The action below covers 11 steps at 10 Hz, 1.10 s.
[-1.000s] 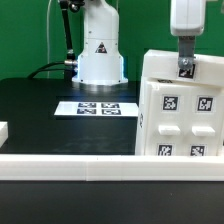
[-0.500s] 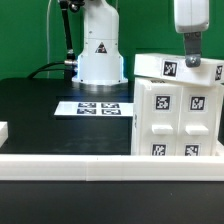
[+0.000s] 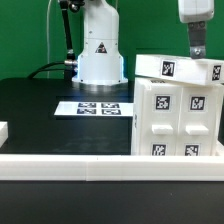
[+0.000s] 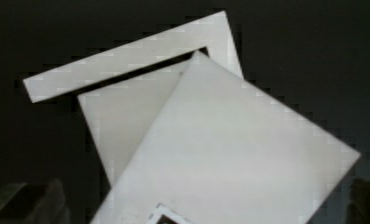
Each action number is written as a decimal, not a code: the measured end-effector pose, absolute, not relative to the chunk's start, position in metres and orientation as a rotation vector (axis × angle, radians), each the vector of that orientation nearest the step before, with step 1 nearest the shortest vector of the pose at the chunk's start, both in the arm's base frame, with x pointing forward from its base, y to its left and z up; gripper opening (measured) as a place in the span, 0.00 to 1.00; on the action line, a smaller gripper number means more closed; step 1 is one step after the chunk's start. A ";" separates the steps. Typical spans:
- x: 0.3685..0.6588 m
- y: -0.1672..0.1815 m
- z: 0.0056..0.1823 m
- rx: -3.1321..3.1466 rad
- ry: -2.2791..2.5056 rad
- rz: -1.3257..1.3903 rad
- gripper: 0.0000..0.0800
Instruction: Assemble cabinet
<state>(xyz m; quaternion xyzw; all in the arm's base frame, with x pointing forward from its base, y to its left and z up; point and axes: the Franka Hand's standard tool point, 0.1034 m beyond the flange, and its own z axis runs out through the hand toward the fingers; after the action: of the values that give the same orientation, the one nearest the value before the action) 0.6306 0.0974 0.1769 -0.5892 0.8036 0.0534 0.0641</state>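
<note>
At the far left edge of my exterior view a small white block (image 3: 3,130) sits on the black table (image 3: 40,115), just behind the white rail (image 3: 70,165) that runs across the lower frame. Moving right, the marker board (image 3: 96,108) lies flat near the centre, in front of the arm's white base (image 3: 99,50). The right third is filled by the cabinet (image 3: 178,110), standing against the rail with its tagged faces toward the camera; I judge the rail serves as a stop to keep it square. In the upper right corner the end effector (image 3: 198,50) hangs just above the cabinet's top edge, apparently clear of it. Its fingers stand fully open, though only one dark finger shows there. My wrist view shows white cabinet panels (image 4: 217,130) meeting at an angle against black, part of a marker tag, and both gripper fingers at the bottom corners.
</note>
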 end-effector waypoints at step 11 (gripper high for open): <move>0.636 0.097 0.178 -2.733 1.335 0.129 1.00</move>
<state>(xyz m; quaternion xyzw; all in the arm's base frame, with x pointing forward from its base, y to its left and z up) 0.6360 0.0970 0.1783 -0.8966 0.4381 0.0423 0.0483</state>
